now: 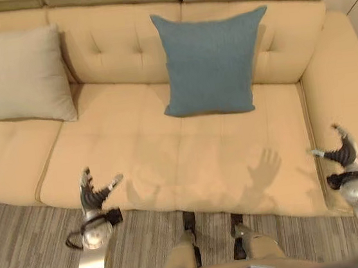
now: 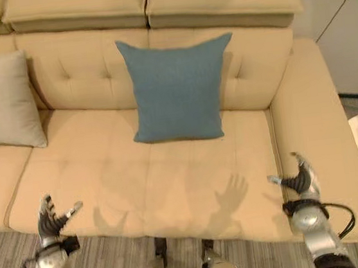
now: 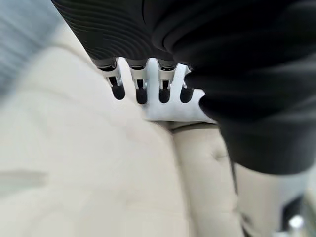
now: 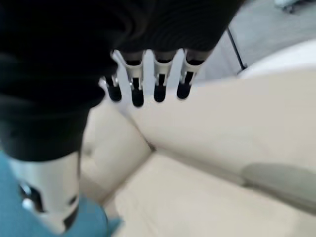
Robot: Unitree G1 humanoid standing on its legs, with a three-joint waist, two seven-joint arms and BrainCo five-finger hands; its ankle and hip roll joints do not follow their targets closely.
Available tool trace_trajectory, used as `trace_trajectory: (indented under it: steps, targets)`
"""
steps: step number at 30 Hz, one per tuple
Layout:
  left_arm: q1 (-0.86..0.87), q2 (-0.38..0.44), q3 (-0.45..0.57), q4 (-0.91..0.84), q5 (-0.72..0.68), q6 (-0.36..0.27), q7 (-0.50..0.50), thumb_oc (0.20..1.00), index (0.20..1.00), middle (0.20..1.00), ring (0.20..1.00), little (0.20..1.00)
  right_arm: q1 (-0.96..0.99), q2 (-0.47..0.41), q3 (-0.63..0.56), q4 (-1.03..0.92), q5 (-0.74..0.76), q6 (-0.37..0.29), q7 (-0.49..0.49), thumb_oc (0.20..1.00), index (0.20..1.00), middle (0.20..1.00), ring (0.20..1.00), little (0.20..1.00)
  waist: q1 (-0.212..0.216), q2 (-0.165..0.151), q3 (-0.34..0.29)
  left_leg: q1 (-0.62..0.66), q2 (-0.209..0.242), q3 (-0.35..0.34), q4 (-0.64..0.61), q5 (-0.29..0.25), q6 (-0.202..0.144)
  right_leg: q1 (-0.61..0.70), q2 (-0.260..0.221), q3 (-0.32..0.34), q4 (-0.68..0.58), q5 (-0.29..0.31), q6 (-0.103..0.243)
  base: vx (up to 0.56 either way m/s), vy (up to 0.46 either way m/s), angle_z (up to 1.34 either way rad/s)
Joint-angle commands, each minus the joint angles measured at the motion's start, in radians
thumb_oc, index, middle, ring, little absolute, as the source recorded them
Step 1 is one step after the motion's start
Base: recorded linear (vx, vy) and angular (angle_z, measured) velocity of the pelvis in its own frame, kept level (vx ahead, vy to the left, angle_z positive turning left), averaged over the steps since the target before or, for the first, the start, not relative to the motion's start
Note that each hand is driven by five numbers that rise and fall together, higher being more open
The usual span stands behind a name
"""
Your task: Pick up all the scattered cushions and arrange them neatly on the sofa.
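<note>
Here the left hand (image 1: 94, 196) hangs over the sofa's (image 1: 170, 174) front edge with straight, spread fingers and nothing in it; the right hand (image 2: 299, 180), equally spread and empty, sits by the armrest. Well beyond both hands and between them, the blue cushion (image 2: 175, 88) leans upright against the backrest; far off past the left hand, the beige cushion (image 1: 25, 75) leans too. Both seem placed already, so the likeliest trouble is a needless reach: spread fingers brushing the blue cushion could tip it forward onto the seat, since it only leans there.
</note>
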Motion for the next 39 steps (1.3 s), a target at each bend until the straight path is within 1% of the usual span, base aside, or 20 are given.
trace_trajectory:
  steps: [1, 4, 5, 8, 11, 13, 15, 17, 19, 22, 23, 24, 25, 27, 31, 32, 33, 35, 36, 39]
  targets:
    - [-0.075, 0.041, -0.008, 0.084, 0.071, -0.008, -0.067, 1.000, 1.000, 1.000, 1.000, 1.000, -0.065, -0.056, 0.017, 0.028, -0.048, -0.046, 0.017, 1.000, 1.000, 1.000, 1.000, 1.000, 0.014, -0.031, -0.018, 0.062, 0.010, 0.059, 0.011, -0.081, -0.032, 0.091, -0.031, -0.001, 0.005, -0.090, 0.094, 0.00, 0.000, 0.00]
    - [-0.033, -0.004, -0.034, 0.210, 0.078, 0.006, -0.102, 1.000, 1.000, 1.000, 1.000, 1.000, -0.041, -0.016, 0.063, 0.109, -0.053, -0.052, 0.044, 1.000, 1.000, 1.000, 1.000, 1.000, 0.017, -0.030, -0.024, 0.103, 0.013, 0.063, 0.011, -0.088, -0.028, 0.131, -0.025, -0.001, 0.005, -0.103, 0.090, -0.01, -0.011, 0.00]
    - [-0.030, -0.032, -0.051, 0.322, 0.066, 0.020, -0.122, 1.000, 1.000, 1.000, 1.000, 1.000, -0.043, 0.007, 0.106, 0.189, -0.059, -0.050, 0.056, 1.000, 1.000, 1.000, 1.000, 1.000, 0.020, -0.030, -0.025, 0.122, 0.018, 0.061, 0.011, -0.088, -0.028, 0.151, -0.018, 0.002, 0.008, -0.116, 0.085, -0.03, -0.040, 0.01]
    - [-0.048, -0.053, -0.090, 0.475, 0.103, 0.027, -0.134, 1.000, 1.000, 1.000, 1.000, 1.000, -0.049, 0.034, 0.163, 0.292, -0.069, -0.054, 0.066, 1.000, 1.000, 1.000, 1.000, 1.000, 0.024, -0.029, -0.018, 0.151, 0.027, 0.062, 0.011, -0.088, -0.034, 0.185, -0.010, -0.002, 0.009, -0.132, 0.076, -0.04, -0.046, 0.04]
    - [-0.071, -0.061, -0.116, 0.553, 0.130, 0.030, -0.130, 1.000, 1.000, 1.000, 1.000, 1.000, -0.063, 0.052, 0.202, 0.361, -0.081, -0.056, 0.066, 1.000, 1.000, 1.000, 1.000, 1.000, 0.026, -0.031, -0.007, 0.156, 0.036, 0.058, 0.025, -0.086, -0.041, 0.201, -0.003, -0.006, 0.008, -0.146, 0.067, -0.07, -0.064, 0.08]
    - [-0.099, -0.061, -0.137, 0.598, 0.140, 0.027, -0.121, 1.000, 1.000, 1.000, 1.000, 1.000, -0.076, 0.066, 0.232, 0.412, -0.091, -0.055, 0.060, 1.000, 1.000, 1.000, 1.000, 1.000, 0.029, -0.037, 0.018, 0.119, 0.045, 0.050, 0.102, -0.088, -0.051, 0.203, -0.005, -0.018, 0.007, -0.149, 0.059, -0.18, -0.066, 0.26]
    - [-0.117, -0.065, -0.151, 0.614, 0.147, 0.026, -0.117, 1.000, 1.000, 1.000, 1.000, 1.000, -0.080, 0.073, 0.248, 0.432, -0.092, -0.055, 0.056, 1.000, 1.000, 1.000, 1.000, 1.000, 0.031, -0.048, 0.033, 0.089, 0.043, 0.055, 0.167, -0.116, -0.053, 0.192, -0.018, -0.027, 0.011, -0.140, 0.056, -0.20, -0.022, 0.23]
    - [-0.126, -0.074, -0.158, 0.627, 0.148, 0.026, -0.117, 1.000, 1.000, 1.000, 1.000, 1.000, -0.085, 0.080, 0.262, 0.466, -0.099, -0.050, 0.053, 1.000, 1.000, 1.000, 1.000, 1.000, 0.032, -0.059, 0.037, 0.095, 0.031, 0.050, 0.224, -0.175, -0.047, 0.178, -0.033, -0.032, 0.017, -0.127, 0.054, -0.18, -0.002, 0.20]
    - [-0.129, -0.086, -0.159, 0.642, 0.144, 0.026, -0.118, 1.000, 1.000, 1.000, 1.000, 1.000, -0.089, 0.087, 0.270, 0.492, -0.106, -0.045, 0.051, 1.000, 1.000, 1.000, 1.000, 1.000, 0.027, -0.063, 0.034, 0.116, 0.018, 0.041, 0.268, -0.219, -0.046, 0.163, -0.044, -0.035, 0.023, -0.114, 0.057, -0.16, 0.047, 0.08]
    - [-0.143, -0.098, -0.164, 0.656, 0.142, 0.022, -0.116, 1.000, 1.000, 1.000, 1.000, 1.000, -0.099, 0.096, 0.276, 0.534, -0.109, -0.038, 0.051, 1.000, 1.000, 1.000, 1.000, 1.000, 0.008, -0.050, 0.018, 0.179, 0.020, 0.045, 0.271, -0.248, -0.047, 0.126, -0.054, -0.046, 0.037, -0.092, 0.064, -0.15, 0.102, 0.09]
    - [-0.146, -0.102, -0.168, 0.653, 0.141, 0.023, -0.115, 1.000, 1.000, 1.000, 1.000, 1.000, -0.102, 0.098, 0.274, 0.541, -0.109, -0.034, 0.052, 1.000, 1.000, 1.000, 1.000, 1.000, 0.000, -0.042, 0.012, 0.206, 0.019, 0.048, 0.248, -0.261, -0.046, 0.105, -0.054, -0.047, 0.046, -0.084, 0.066, -0.16, 0.130, 0.13]
    - [-0.147, -0.106, -0.177, 0.646, 0.144, 0.024, -0.110, 1.000, 1.000, 1.000, 1.000, 1.000, -0.106, 0.102, 0.271, 0.557, -0.108, -0.027, 0.046, 1.000, 1.000, 1.000, 1.000, 1.000, -0.008, -0.036, 0.009, 0.220, 0.013, 0.050, 0.221, -0.273, -0.035, 0.089, -0.056, -0.050, 0.056, -0.076, 0.070, -0.16, 0.122, 0.04]
    - [-0.150, -0.108, -0.180, 0.638, 0.140, 0.024, -0.110, 1.000, 1.000, 1.000, 1.000, 1.000, -0.110, 0.105, 0.269, 0.569, -0.106, -0.024, 0.041, 1.000, 1.000, 1.000, 1.000, 1.000, -0.014, -0.030, 0.005, 0.228, 0.015, 0.059, 0.192, -0.272, -0.032, 0.075, -0.062, -0.056, 0.060, -0.067, 0.074, -0.18, 0.128, -0.02]
    - [-0.163, -0.110, -0.187, 0.623, 0.134, 0.022, -0.105, 1.000, 1.000, 1.000, 1.000, 1.000, -0.122, 0.112, 0.265, 0.579, -0.101, -0.011, 0.036, 1.000, 1.000, 1.000, 1.000, 1.000, -0.021, -0.031, 0.008, 0.235, -0.001, 0.057, 0.146, -0.267, -0.018, 0.040, -0.077, -0.048, 0.069, -0.031, 0.088, -0.20, 0.145, 0.03]
    - [-0.204, -0.111, -0.211, 0.609, 0.129, 0.014, -0.099, 1.000, 1.000, 1.000, 1.000, 1.000, -0.153, 0.124, 0.268, 0.599, -0.104, 0.010, 0.021, 1.000, 1.000, 1.000, 1.000, 1.000, -0.012, -0.048, 0.035, 0.207, -0.062, 0.009, 0.128, -0.263, 0.013, -0.027, -0.109, -0.021, 0.060, 0.035, 0.127, -0.28, 0.140, -0.06]
    - [-0.216, -0.106, -0.220, 0.619, 0.143, 0.018, -0.096, 1.000, 1.000, 1.000, 1.000, 1.000, -0.163, 0.132, 0.272, 0.610, -0.106, 0.018, 0.021, 1.000, 1.000, 1.000, 1.000, 1.000, -0.008, -0.052, 0.048, 0.194, -0.076, -0.001, 0.124, -0.254, 0.026, -0.050, -0.122, -0.005, 0.069, 0.048, 0.140, -0.33, 0.110, -0.01]
    - [-0.227, -0.100, -0.228, 0.628, 0.150, 0.020, -0.099, 1.000, 1.000, 1.000, 1.000, 1.000, -0.171, 0.137, 0.276, 0.617, -0.107, 0.024, 0.022, 1.000, 1.000, 1.000, 1.000, 1.000, -0.014, -0.051, 0.060, 0.181, -0.075, -0.003, 0.128, -0.244, 0.032, -0.068, -0.125, 0.021, 0.095, 0.053, 0.149, -0.33, 0.072, -0.03]
    - [-0.248, -0.089, -0.241, 0.644, 0.169, 0.025, -0.098, 1.000, 1.000, 1.000, 1.000, 1.000, -0.185, 0.145, 0.285, 0.633, -0.101, 0.029, 0.028, 1.000, 1.000, 1.000, 1.000, 1.000, -0.010, -0.045, 0.078, 0.158, -0.067, 0.007, 0.132, -0.228, 0.044, -0.077, -0.111, 0.069, 0.153, 0.010, 0.143, -0.25, 0.034, -0.13]
    - [-0.249, -0.088, -0.241, 0.644, 0.169, 0.025, -0.098, 1.000, 1.000, 1.000, 1.000, 1.000, -0.186, 0.146, 0.285, 0.633, -0.101, 0.029, 0.028, 1.000, 1.000, 1.000, 1.000, 1.000, -0.011, -0.048, 0.076, 0.154, -0.070, 0.007, 0.132, -0.225, 0.044, -0.081, -0.114, 0.070, 0.152, 0.012, 0.143, -0.21, 0.038, -0.06]
    - [-0.249, -0.090, -0.232, 0.672, 0.164, 0.033, -0.099, 1.000, 1.000, 1.000, 1.000, 1.000, -0.180, 0.153, 0.289, 0.660, -0.088, 0.028, 0.029, 1.000, 1.000, 1.000, 1.000, 1.000, 0.012, -0.032, 0.066, 0.131, -0.058, 0.023, 0.112, -0.195, 0.060, -0.047, -0.107, 0.078, 0.271, -0.062, 0.109, -0.19, 0.019, -0.48]
